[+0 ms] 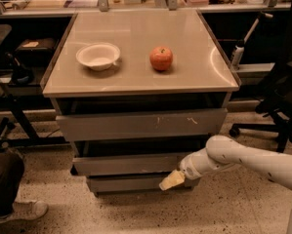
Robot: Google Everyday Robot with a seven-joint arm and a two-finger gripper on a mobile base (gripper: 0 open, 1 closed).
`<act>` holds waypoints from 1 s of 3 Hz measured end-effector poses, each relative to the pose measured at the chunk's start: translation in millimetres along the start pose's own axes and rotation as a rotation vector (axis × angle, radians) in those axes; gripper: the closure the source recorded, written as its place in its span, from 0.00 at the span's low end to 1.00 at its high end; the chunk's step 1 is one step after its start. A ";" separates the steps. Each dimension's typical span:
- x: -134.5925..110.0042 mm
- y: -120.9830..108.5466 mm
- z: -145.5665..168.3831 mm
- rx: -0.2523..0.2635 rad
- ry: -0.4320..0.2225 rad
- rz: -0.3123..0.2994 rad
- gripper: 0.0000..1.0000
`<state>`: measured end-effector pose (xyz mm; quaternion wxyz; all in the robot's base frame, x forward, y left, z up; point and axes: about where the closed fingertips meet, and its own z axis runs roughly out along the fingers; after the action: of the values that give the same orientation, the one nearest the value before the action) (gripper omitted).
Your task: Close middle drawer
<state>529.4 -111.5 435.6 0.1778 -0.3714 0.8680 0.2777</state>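
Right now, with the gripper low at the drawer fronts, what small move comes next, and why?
Probably a short push straight in. The middle drawer looks nearly shut, yet a dark gap shows above its front panel, so it may not be fully home. The gripper sits at that panel's lower right edge, placed to press it.

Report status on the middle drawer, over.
Tool low at the right end of the middle drawer front. Drawer nearly in, narrow dark gap above it. Nothing seen blocking it.

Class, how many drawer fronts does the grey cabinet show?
3: the scratched top drawer front, the middle drawer below it, the lowest front. The end effector is before the lowest front's right part.
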 end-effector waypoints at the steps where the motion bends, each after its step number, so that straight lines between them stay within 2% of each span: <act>1: 0.0 0.0 0.0 0.000 0.000 0.000 0.42; 3: 0.0 0.0 0.1 0.000 0.000 0.000 0.88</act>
<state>529.3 -111.5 435.5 0.1777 -0.3714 0.8680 0.2777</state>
